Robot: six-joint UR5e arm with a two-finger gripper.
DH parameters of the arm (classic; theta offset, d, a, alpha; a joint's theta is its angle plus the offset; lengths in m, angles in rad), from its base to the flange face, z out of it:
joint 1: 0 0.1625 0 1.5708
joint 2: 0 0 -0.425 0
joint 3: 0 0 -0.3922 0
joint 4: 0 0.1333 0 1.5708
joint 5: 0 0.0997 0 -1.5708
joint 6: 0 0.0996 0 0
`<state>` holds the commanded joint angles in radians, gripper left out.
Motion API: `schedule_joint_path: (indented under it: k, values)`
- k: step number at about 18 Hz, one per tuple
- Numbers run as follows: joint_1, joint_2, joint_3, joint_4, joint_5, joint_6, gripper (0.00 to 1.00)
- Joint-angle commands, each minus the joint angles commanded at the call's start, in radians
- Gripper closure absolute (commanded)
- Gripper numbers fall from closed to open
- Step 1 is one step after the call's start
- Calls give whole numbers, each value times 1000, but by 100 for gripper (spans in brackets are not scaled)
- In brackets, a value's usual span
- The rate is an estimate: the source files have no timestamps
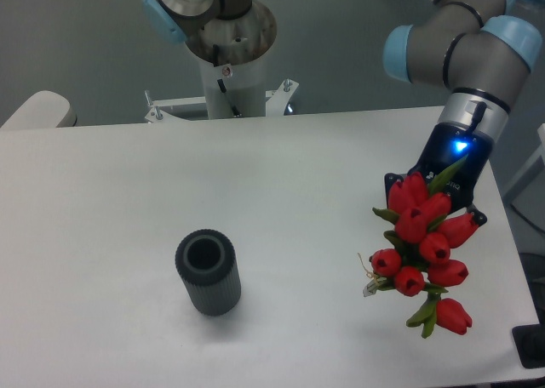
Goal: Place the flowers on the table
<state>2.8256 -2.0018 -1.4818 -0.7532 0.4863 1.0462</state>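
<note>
The arm enters from the upper right and angles down toward the counter's (pixel 128 192) right side. The tool (pixel 434 196) is largely masked by the flowers (pixel 423 248); it is closed on the stems, holding the bunch. The red tulip heads hang before it, above the counter near the right edge. The dark ribbed vase (pixel 208 271) stands upright, well apart at centre-left. Counter white, matte; grey wall behind.

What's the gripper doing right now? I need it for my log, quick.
Gripper: its fingers are largely masked by the flowers, but closed on the stems; the bunch hangs from it over the table.
</note>
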Motion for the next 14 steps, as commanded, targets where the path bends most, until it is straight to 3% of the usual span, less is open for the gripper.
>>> schedule_joint_path:
  k: [9, 14]
  values:
    - [-2, 8, -3, 0, 6, -3, 71]
    - [-3, 29, 8, -2, 135, -6, 71]
